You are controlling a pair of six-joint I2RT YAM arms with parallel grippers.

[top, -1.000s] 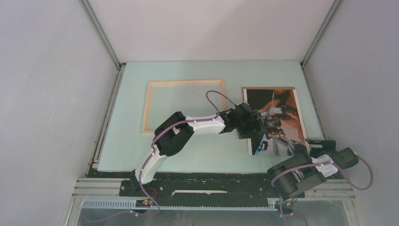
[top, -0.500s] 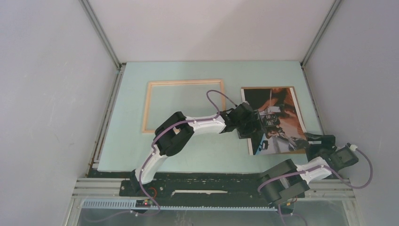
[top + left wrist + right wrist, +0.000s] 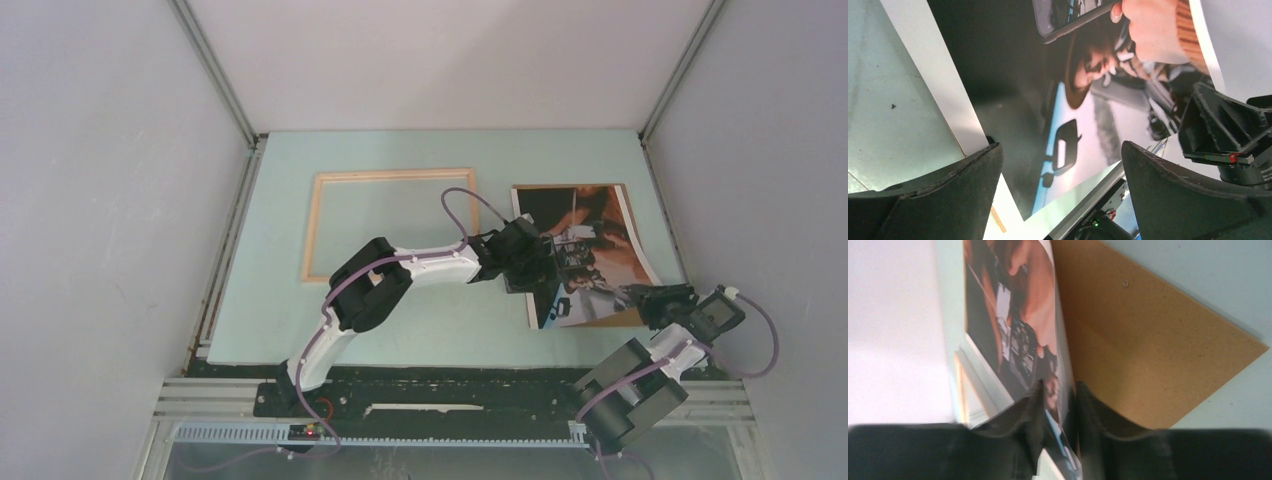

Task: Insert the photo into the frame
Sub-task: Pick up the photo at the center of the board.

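Right wrist view: right fingers (image 3: 1058, 400) narrow, pinching near edge of photo (image 3: 1013, 330); brown backing (image 3: 1148, 350) splays right of them, so a pull may peel or crease the print. Left fingers (image 3: 1060, 150) wide, straddling photo. Frame (image 3: 390, 175) well left of them, on bench (image 3: 280, 320).

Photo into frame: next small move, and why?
Probably lift the right gripper slightly, then leftward: it is shut on the photo, curled up off its brown backing board; the frame lies left; the left gripper is open above.
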